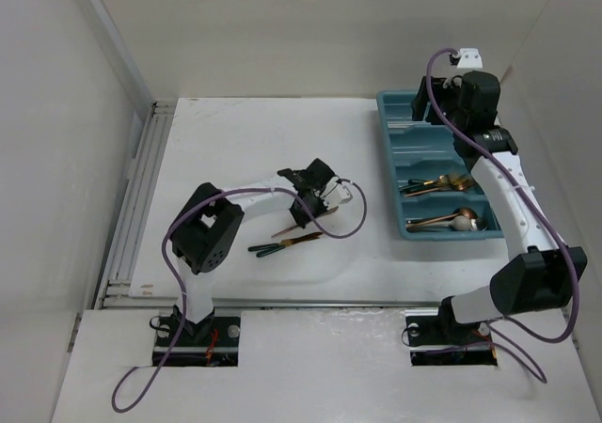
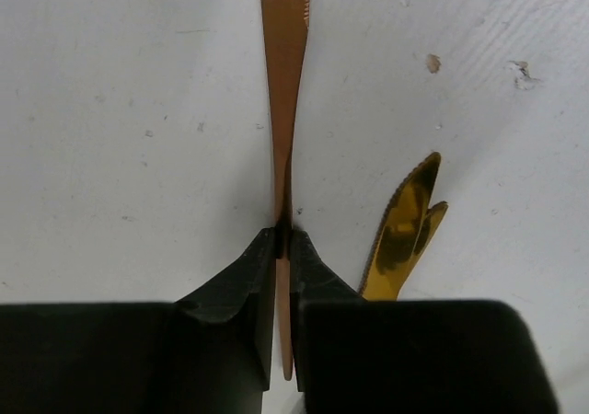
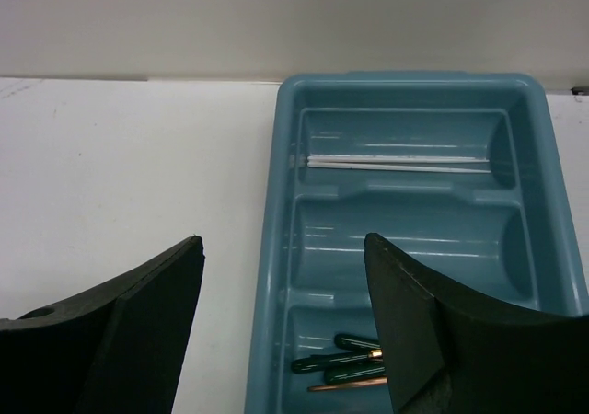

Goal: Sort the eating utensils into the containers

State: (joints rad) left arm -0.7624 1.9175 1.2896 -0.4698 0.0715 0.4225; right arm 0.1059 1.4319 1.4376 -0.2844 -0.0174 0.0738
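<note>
My left gripper (image 2: 284, 235) is shut on a slim copper knife (image 2: 283, 83), pinching it on edge near its handle end, with the serrated blade pointing away over the white table. Beside it on the right lie two gold knife blades (image 2: 405, 230). From above, the left gripper (image 1: 310, 202) sits mid-table over a small cluster of dark-handled utensils (image 1: 285, 244). My right gripper (image 3: 283, 241) is open and holds nothing, hovering over the far end of the teal tray (image 3: 405, 81). Dark green handles (image 3: 340, 363) lie in a near slot.
The tray (image 1: 393, 174) stands at the right of the table, with gold forks (image 1: 437, 184) in one slot and spoons (image 1: 453, 221) in the nearest. A thin pale strip (image 3: 396, 161) lies in the far slot. White walls close in on both sides.
</note>
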